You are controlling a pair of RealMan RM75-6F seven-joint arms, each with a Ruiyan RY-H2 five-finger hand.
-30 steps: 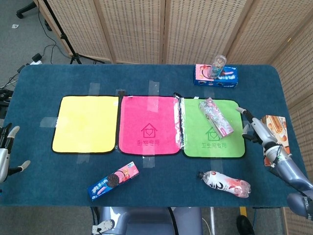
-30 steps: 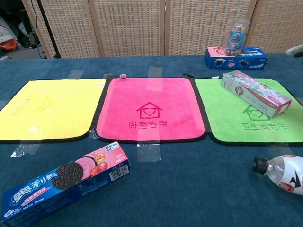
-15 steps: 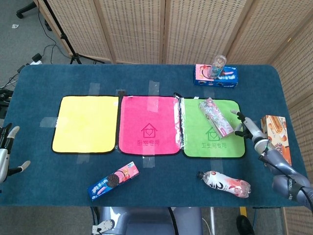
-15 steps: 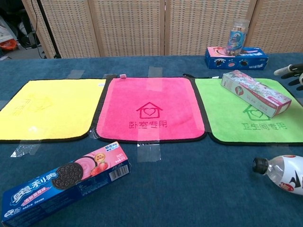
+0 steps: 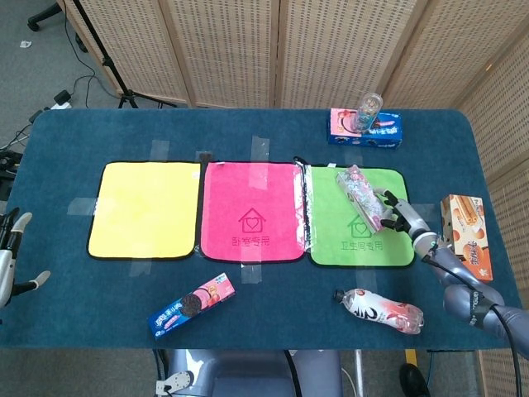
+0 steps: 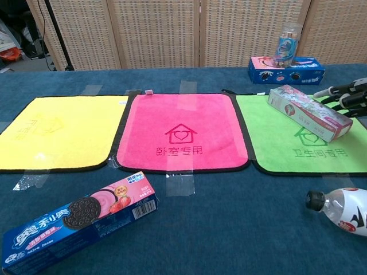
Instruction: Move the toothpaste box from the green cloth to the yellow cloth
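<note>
Only part of the left hand shows. The right hand [image 5: 400,215] reaches in from the table's right edge, its fingers [image 6: 338,95] spread apart and holding nothing; the tips sit just beside the near end of the toothpaste box [image 5: 364,197], and whether they touch it is hard to tell. In the chest view that hand is cut off by the frame edge, leaving only dark fingers with pale tips. The left hand [image 5: 10,260] is mostly out of frame at the far left, off the table; the fingers that show are apart and empty.

The toothpaste box is a long, pale cardboard carton with a pink floral print, lying flat and slanted on the green cloth [image 5: 351,244]. The yellow cloth [image 5: 145,208] lies at the other end of the row, well apart, with a pink cloth [image 5: 252,211] between them. All three are soft, square towels with dark edging, held down by clear tape on a blue felt-like table [image 5: 99,132]. The pink and green cloths carry a small house outline and printed characters too small to read.

Near the front edge lies a long blue cookie box [image 5: 192,305], and to its right a plastic bottle [image 5: 378,308] on its side; the chest view cuts the bottle off. At the back stands a clear cup [image 5: 368,110] on a blue box [image 5: 365,129]. An orange box [image 5: 467,235] lies at the right edge, partly hidden by the right arm.
</note>
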